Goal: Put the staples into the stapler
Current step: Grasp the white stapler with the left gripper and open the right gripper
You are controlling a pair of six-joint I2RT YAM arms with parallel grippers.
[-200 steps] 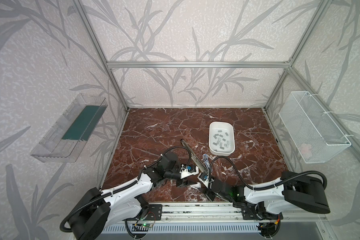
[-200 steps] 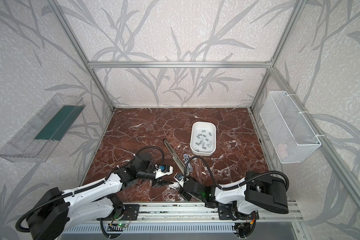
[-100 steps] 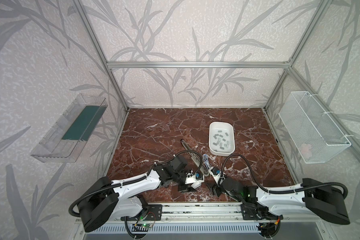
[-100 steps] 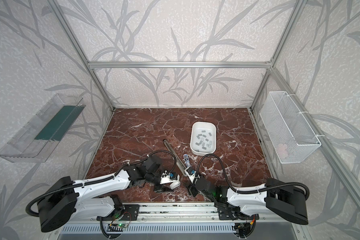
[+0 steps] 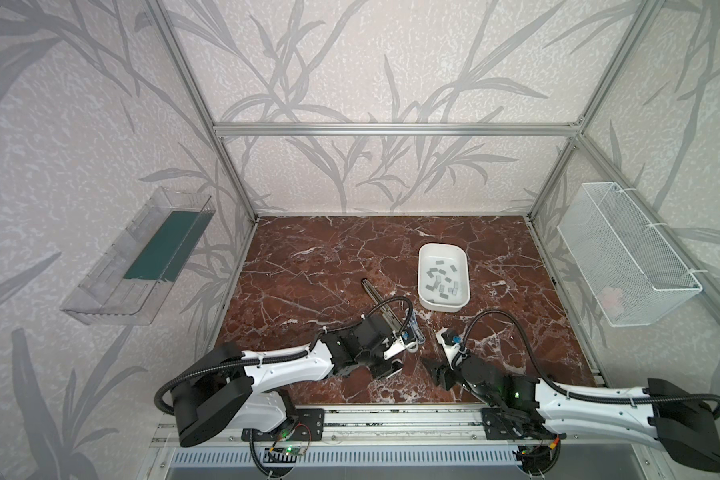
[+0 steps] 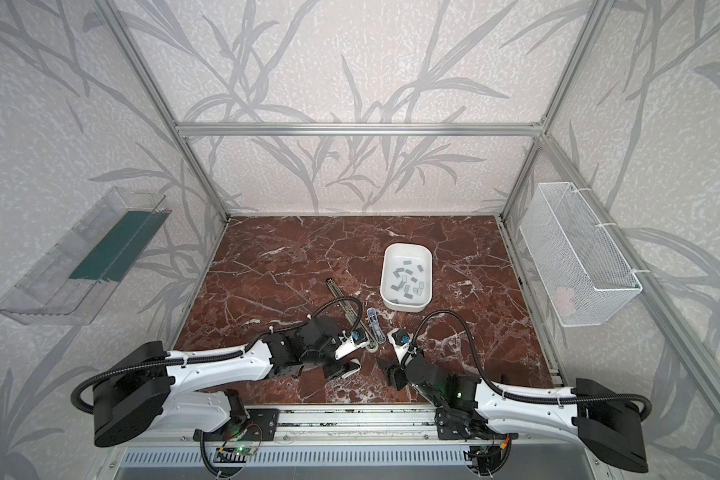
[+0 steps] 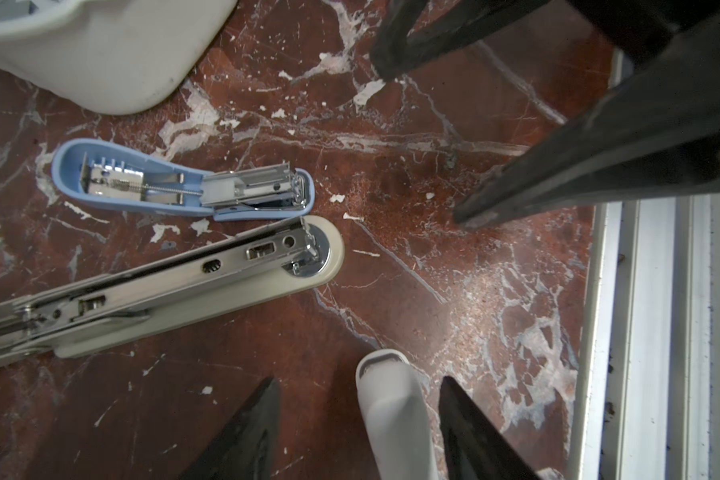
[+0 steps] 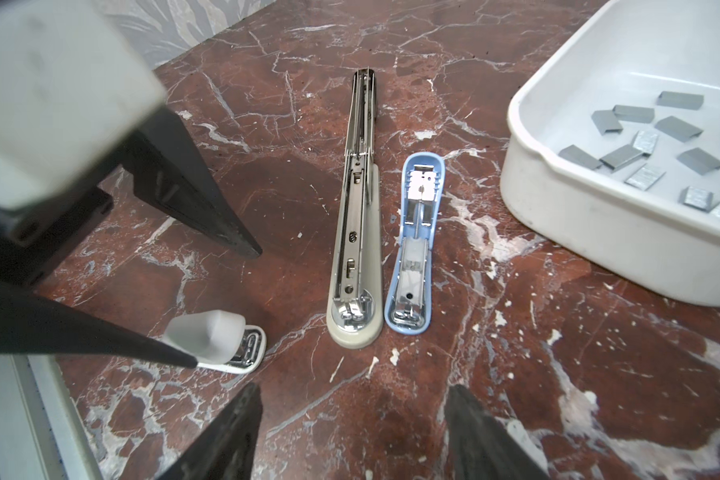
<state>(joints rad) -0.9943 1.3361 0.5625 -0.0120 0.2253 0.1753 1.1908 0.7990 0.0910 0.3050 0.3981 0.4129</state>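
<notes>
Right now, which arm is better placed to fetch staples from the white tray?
Probably right. The right gripper is open, empty, on the same side as the tray of staples; the left gripper straddles the small white stapler.

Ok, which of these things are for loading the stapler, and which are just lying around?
For the job: staples, tray, long stapler, blue stapler, white stapler.
Lying about: clear shelf, wire basket, both on the walls.

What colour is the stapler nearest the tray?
Light blue stapler, clearest in the right wrist view.
</notes>
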